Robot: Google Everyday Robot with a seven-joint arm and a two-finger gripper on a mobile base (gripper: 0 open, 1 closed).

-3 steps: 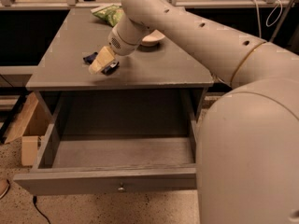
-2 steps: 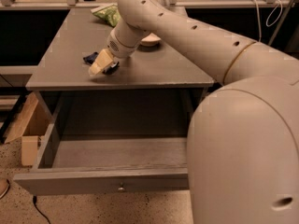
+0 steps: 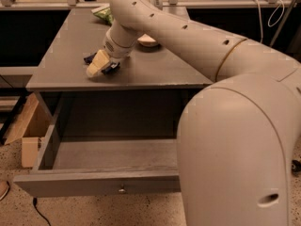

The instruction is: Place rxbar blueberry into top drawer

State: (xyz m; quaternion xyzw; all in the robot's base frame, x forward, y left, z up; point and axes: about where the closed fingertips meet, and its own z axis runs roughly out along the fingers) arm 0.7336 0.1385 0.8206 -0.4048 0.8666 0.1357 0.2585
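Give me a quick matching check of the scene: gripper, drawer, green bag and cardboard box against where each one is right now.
Things:
1. gripper
2. drawer
3. green bag
4. cardboard box

Places:
A. on the floor, left of the drawer
B. at the far edge of the tabletop
C. low over the tabletop's front left
D. pulled open under the tabletop

Pairs: 1-C, 2-D, 3-B, 4-A

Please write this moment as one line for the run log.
gripper: down at rxbar blueberry on table | top drawer: open, no bar inside | stage: bar not yet placed
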